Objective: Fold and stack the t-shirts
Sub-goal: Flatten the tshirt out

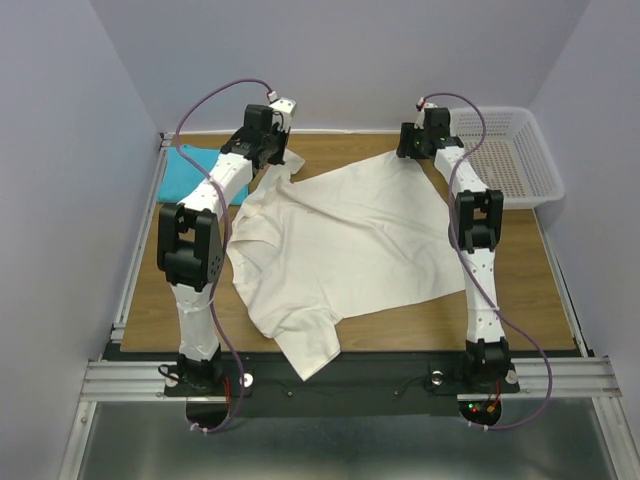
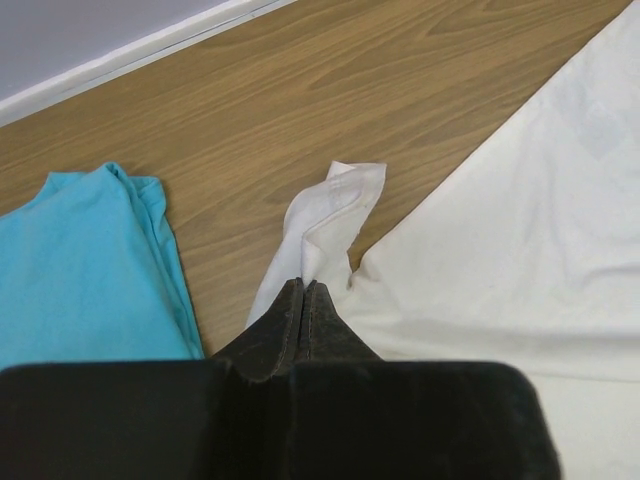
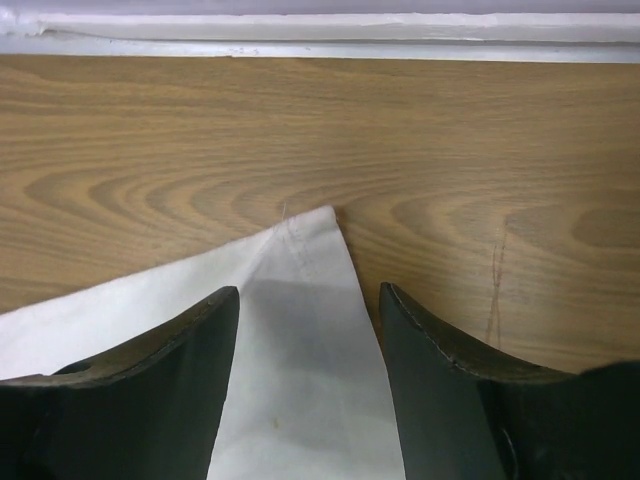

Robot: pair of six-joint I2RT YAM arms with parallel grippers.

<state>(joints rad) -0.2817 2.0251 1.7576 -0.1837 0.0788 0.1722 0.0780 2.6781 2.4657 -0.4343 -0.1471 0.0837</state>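
One cream shirt [image 1: 350, 235] | one turquoise shirt [image 1: 195, 170] | left hand [image 2: 303, 286] pinching cream shirt | right hand [image 3: 308, 289] spread

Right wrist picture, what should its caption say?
Open right tool straddles a corner of the cream t-shirt on the table.

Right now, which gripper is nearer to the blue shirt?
Left. The left gripper, shut on the cream shirt, is beside the blue shirt. The right gripper is across the table, open over the cream shirt's corner.
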